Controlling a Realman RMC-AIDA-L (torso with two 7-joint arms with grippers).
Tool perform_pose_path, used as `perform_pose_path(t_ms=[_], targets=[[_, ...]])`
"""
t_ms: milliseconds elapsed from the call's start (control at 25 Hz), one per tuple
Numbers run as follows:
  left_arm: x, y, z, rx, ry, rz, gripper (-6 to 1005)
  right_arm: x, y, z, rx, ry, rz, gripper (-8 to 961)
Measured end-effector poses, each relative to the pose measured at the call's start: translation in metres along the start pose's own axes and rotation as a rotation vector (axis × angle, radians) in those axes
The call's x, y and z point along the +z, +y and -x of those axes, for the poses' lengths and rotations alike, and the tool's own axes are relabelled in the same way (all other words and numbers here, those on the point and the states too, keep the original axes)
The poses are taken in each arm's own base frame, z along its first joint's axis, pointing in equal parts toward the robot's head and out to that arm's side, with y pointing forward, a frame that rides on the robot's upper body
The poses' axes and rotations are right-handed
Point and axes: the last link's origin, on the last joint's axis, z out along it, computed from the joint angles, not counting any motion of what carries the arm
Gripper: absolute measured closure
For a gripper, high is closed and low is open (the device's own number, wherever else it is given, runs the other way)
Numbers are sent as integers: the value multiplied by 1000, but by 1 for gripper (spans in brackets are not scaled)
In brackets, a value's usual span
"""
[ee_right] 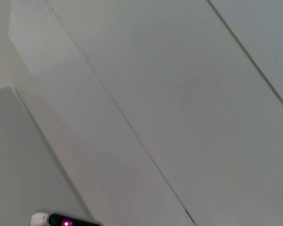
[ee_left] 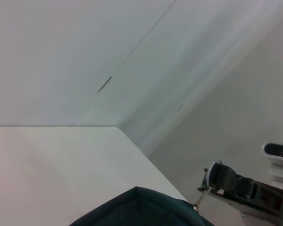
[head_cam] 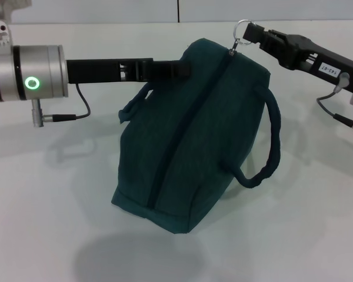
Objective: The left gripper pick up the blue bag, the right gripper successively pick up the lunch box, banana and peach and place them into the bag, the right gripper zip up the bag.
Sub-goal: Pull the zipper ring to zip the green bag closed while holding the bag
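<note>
A plain white tabletop [head_cam: 41,235] is carrying the scene, and pale wall panels with thin seams are running behind it; the wrist views are mostly taking in those walls.

One blue bag [head_cam: 194,135] is hanging tilted above the tabletop, its far end raised between the two hands and its near end sagging toward the surface, where its shadow is falling. The zipper line is running closed along the top. Two loop handles are showing: one is drooping free on the side of the right hand, the other is lying by the left hand.

The left hand [head_cam: 179,69] is reaching in level from its silver wrist, and its black fingers are pressing narrow against the upper edge of the bag, gripping the fabric or the handle there; which of the two, I cannot tell. The right hand [head_cam: 253,34] is sitting just beyond the raised end of the bag, pinching the metal ring pull [head_cam: 241,28] of the zipper.

The left wrist view is showing one corner of the bag and, past it, the right hand on the ring pull, which the right wrist view is not showing at all. Both wrist views are also catching a small white device [ee_right: 61,220] with a pink light.
</note>
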Motion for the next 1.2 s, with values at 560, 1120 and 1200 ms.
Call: perform_pose_path(t_ms=[560, 1120, 1200], targets=[[0, 16, 8, 27, 8, 116, 946, -15, 1, -9, 131, -54, 8, 875], [2, 21, 17, 25, 5, 155, 947, -36, 0, -15, 224, -105, -21, 872], [2, 23, 18, 27, 4, 167, 947, -38, 0, -16, 228, -109, -26, 872]])
